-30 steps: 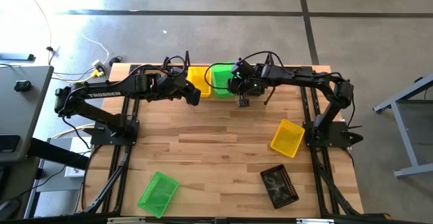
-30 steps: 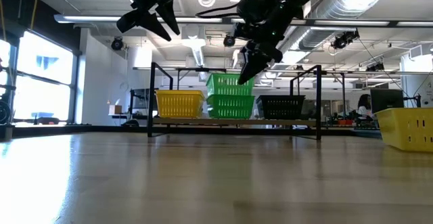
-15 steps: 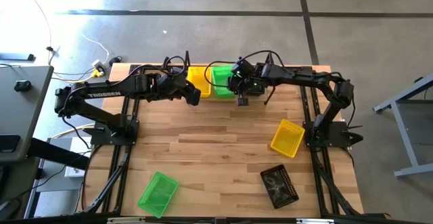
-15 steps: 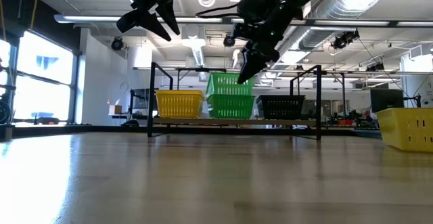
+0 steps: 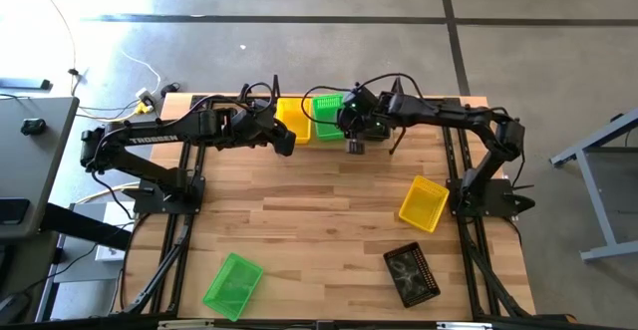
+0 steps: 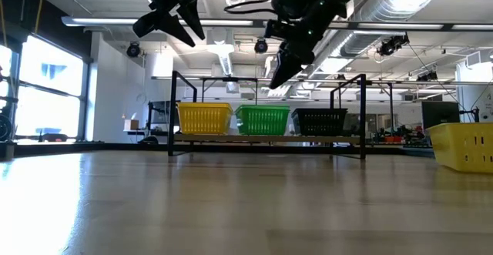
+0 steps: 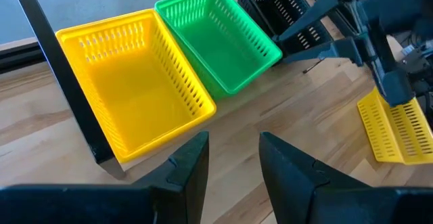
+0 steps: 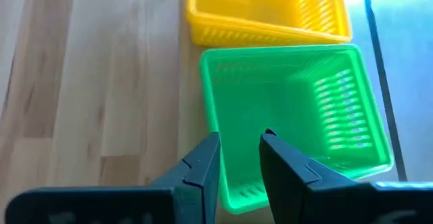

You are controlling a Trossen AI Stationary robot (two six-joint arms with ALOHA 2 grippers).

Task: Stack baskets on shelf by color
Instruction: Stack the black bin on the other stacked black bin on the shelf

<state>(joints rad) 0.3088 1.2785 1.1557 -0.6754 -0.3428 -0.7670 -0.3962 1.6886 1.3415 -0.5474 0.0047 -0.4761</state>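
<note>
Right claw [image 6: 279, 72] now parted; green basket [image 6: 263, 120] nested lower

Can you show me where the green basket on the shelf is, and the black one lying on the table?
green basket on the shelf [image 6: 263, 120]: low view, on its front mesh wall.
black basket on the table [image 5: 411, 273]: high view, on its middle.
</note>
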